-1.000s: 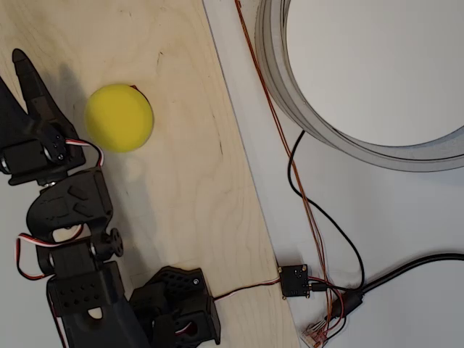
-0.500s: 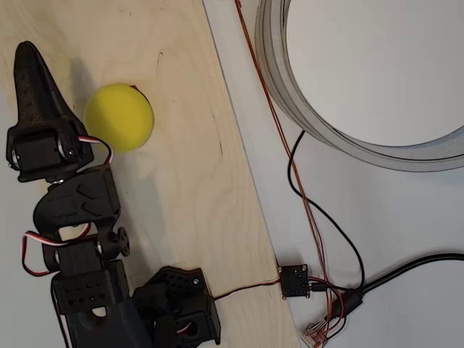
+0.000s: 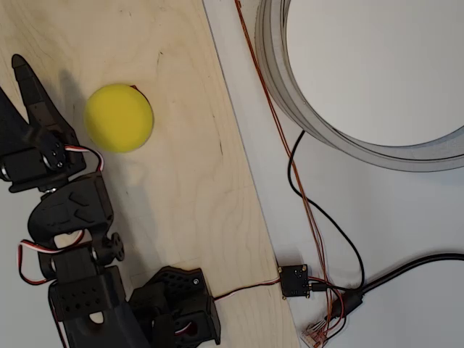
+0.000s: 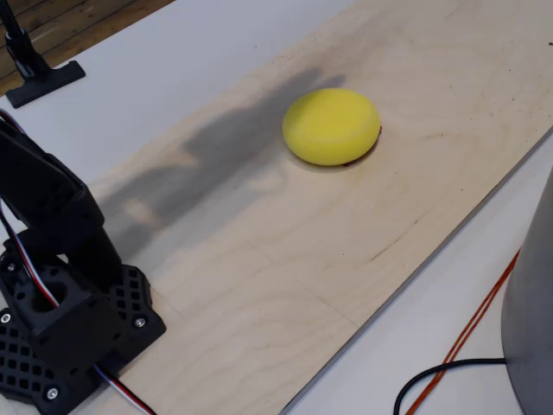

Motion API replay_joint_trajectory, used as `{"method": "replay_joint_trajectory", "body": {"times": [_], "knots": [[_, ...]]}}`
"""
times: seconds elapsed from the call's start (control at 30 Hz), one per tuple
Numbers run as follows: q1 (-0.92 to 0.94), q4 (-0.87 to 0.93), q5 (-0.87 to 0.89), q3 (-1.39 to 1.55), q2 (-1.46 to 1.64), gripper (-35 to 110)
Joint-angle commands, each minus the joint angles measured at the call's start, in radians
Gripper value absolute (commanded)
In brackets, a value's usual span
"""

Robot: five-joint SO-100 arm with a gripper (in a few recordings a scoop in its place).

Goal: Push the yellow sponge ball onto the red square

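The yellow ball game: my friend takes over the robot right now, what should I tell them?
Gripper: in the overhead view it sits left of the ball, apart from it and holding nothing; it is about half open.
Ball: on the wooden board, covering almost all of the red square; just a red sliver peeks out at its edge, also seen in the fixed view.
Done: ball looks to be on the square.
Left: probably nothing; just check it stays put.

Overhead view straight down, fixed view low and oblique, close, both sharing the plywood board (image 3: 181, 145).
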Motion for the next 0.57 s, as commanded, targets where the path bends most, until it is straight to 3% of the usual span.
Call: {"method": "replay_joint_trajectory", "body": {"times": [0.0, 0.03, 0.17, 0.53], "knots": [[0.018, -0.063, 0.052, -0.006, 0.060, 7], [0.026, -0.057, 0.081, -0.026, 0.055, 0], [0.064, 0.021, 0.130, -0.091, 0.018, -1], [0.067, 0.026, 0.117, -0.074, 0.041, -1]]}}
